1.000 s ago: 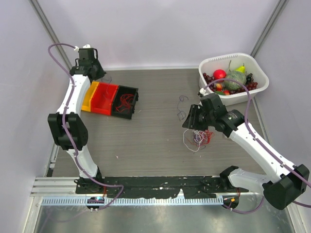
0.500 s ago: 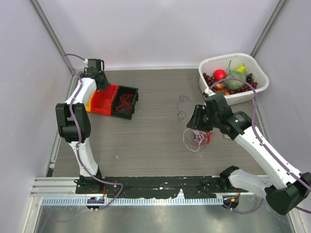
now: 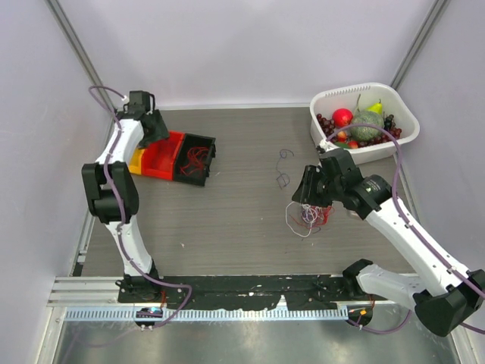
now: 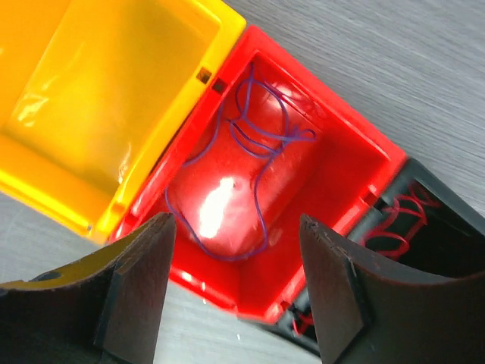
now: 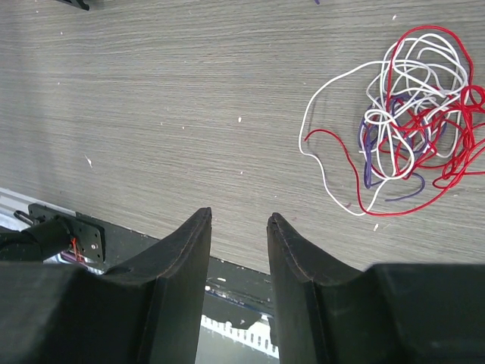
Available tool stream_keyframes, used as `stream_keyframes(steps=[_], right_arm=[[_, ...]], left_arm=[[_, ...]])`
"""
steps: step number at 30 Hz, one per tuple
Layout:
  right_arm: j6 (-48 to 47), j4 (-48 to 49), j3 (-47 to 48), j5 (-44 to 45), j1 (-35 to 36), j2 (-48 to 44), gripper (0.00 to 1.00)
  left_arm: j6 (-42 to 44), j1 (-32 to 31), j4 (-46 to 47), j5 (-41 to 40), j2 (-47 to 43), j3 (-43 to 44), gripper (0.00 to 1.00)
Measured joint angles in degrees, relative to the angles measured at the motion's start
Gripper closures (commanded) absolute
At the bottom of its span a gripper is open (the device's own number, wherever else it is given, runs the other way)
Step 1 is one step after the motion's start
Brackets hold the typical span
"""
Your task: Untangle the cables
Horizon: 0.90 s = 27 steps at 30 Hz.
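Two spread grippers, one loose tangle

From above, shows the cables [image 3: 307, 216], a red, white and purple tangle, on the surface [image 3: 227, 220] right of centre, just on the near side of the right gripper [image 3: 306, 199]; finds the left gripper [image 3: 149, 129] far left by the red bin [image 3: 161, 155].

From the left wrist, shows the left gripper [image 4: 235, 280] spread and empty above the red bin [image 4: 333, 205], purple wire [image 4: 250, 140] inside.

From the right wrist, shows the right gripper [image 5: 239, 220] parted, pinching nothing, the cables [image 5: 413, 129] apart from it.
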Motion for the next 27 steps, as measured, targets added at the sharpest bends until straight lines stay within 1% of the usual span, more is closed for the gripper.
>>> stream_keyframes(steps=[2, 4, 6, 7, 8, 10, 11, 12, 14, 17, 20, 23, 25, 27], right_arm=[[-0.02, 0.31, 0.00, -0.11, 0.00, 0.94, 0.59], [-0.20, 0.57, 0.42, -0.09, 0.00, 3.58, 0.58], [-0.52, 0.76, 1.64, 0.26, 0.00, 7.65, 0.55], [-0.72, 0.98, 2.29, 0.48, -0.02, 9.57, 0.52], [-1.03, 0.94, 3.34, 0.90, -0.17, 11.98, 0.50], [-2.03, 1.27, 5.66, 1.97, -0.63, 16.63, 0.44], [-2.71, 1.68, 6.86, 2.29, -1.07, 18.91, 0.42], [-3.34, 2.08, 8.13, 2.64, -1.60, 21.05, 0.41], [-5.03, 2.78, 10.80, 3.10, -2.80, 25.44, 0.41], [-8.11, 3.69, 15.63, 5.01, -3.80, 32.83, 0.41], [-11.15, 4.87, 20.04, 6.75, -4.44, 40.30, 0.43], [-14.05, 5.84, 24.33, 7.48, -4.66, 47.65, 0.45], [-15.30, 6.25, 26.60, 7.43, -4.66, 51.49, 0.51], [-16.28, 6.40, 28.87, 7.26, -4.66, 54.90, 0.66]], left_arm=[[-0.94, -0.15, -1.44, 0.52, -3.28, -0.46, 0.30], [-2.29, -0.50, -1.84, 1.75, -8.37, -2.27, 0.30], [-3.72, -1.64, -1.73, 2.93, -16.09, -7.04, 0.29], [-4.11, -2.69, -2.03, 3.67, -19.17, -9.01, 0.29], [-4.81, -4.33, -1.77, 4.96, -22.99, -11.87, 0.28], [-5.77, -9.29, -1.05, 8.07, -30.14, -18.45, 0.27], [-6.45, -13.00, -0.72, 10.27, -33.92, -22.82, 0.26], [-6.91, -15.58, -0.87, 11.78, -36.37, -25.68, 0.26], [-8.72, -23.41, -0.61, 15.61, -42.21, -33.83, 0.26], [-11.82, -29.44, -1.14, 19.34, -49.57, -42.82, 0.25], [-15.04, -32.15, -2.16, 21.03, -57.66, -48.57, 0.25], [-17.11, -32.59, -3.45, 21.46, -64.17, -49.99, 0.24], [-17.42, -32.59, -4.07, 21.35, -67.06, -49.99, 0.24], [-17.59, -32.59, -5.05, 21.05, -69.26, -49.99, 0.24]])
